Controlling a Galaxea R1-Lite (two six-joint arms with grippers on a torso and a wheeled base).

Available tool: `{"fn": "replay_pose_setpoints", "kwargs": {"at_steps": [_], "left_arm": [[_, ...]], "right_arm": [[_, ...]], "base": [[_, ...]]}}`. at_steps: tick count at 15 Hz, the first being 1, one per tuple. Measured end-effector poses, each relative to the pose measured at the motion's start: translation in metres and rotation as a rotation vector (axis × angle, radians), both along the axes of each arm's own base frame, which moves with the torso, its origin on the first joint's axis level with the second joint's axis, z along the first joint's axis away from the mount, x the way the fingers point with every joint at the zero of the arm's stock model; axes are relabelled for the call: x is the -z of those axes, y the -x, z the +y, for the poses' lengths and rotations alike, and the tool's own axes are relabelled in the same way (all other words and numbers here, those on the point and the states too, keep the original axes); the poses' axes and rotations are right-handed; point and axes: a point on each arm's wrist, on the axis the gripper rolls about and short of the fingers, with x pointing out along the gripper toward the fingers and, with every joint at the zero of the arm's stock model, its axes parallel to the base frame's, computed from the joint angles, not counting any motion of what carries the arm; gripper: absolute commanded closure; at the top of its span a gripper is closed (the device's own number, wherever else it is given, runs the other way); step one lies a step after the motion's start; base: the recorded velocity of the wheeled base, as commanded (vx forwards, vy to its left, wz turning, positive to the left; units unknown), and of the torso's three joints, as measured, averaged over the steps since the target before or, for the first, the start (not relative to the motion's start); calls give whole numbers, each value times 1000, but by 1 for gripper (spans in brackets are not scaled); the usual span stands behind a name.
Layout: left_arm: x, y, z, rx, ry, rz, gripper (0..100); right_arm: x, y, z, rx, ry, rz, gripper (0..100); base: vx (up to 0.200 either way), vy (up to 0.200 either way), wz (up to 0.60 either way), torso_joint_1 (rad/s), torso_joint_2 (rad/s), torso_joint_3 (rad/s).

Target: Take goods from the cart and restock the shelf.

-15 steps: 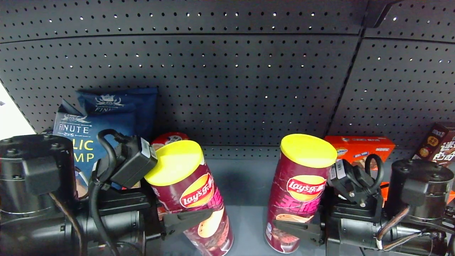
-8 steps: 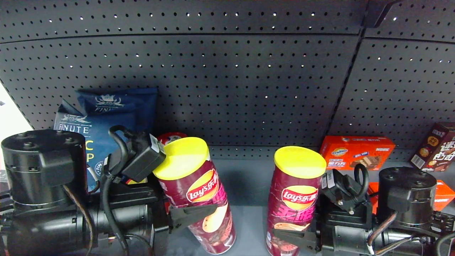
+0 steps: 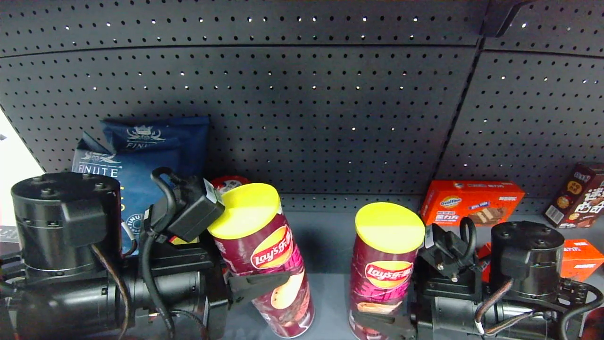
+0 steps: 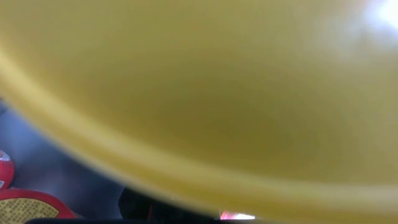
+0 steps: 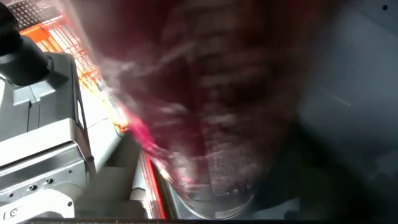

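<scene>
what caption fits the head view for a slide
Left jaws grip and right jaws release yellow-lidded chip cans at the shelf: left can tilted, right can upright

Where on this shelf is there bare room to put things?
Bare shelf lies between the left can and the right can, back to the pegboard. Crowded: blue bags and a red-lidded can at left, orange boxes and a brown box at right.

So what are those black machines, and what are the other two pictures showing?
Those are a robot's two arms, seen from a camera on its head. The left gripper holds a tilted chip can; the right gripper is releasing an upright chip can, at a grey shelf. Blue snack bags and an orange box stand behind. The other two pictures come from cameras on the wrists, so close that one catches the tilted can's yellow lid, the other the upright can's maroon side.
</scene>
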Motion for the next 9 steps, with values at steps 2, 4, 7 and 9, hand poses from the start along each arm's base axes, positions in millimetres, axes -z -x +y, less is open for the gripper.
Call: {"fn": "replay_pose_setpoints", "kwargs": {"at_steps": [2,4,7,9], "left_arm": [[0,0,0,0,0,0,100],[0,0,0,1,-1,1,100],[1,1,0,3,-3,3,100],[1,2,-1,10,-3,4,100]], "right_arm": [[0,2,-1,5,3,0,0],[-1,4,-4,23,9,-3,0],[-3,10,-10,60,17,-13,0],[-6,14,-14,67,9,-23,0]], "base": [[0,0,0,0,0,0],[0,0,0,0,0,0],[0,0,0,0,0,0],[0,0,0,0,0,0]]}}
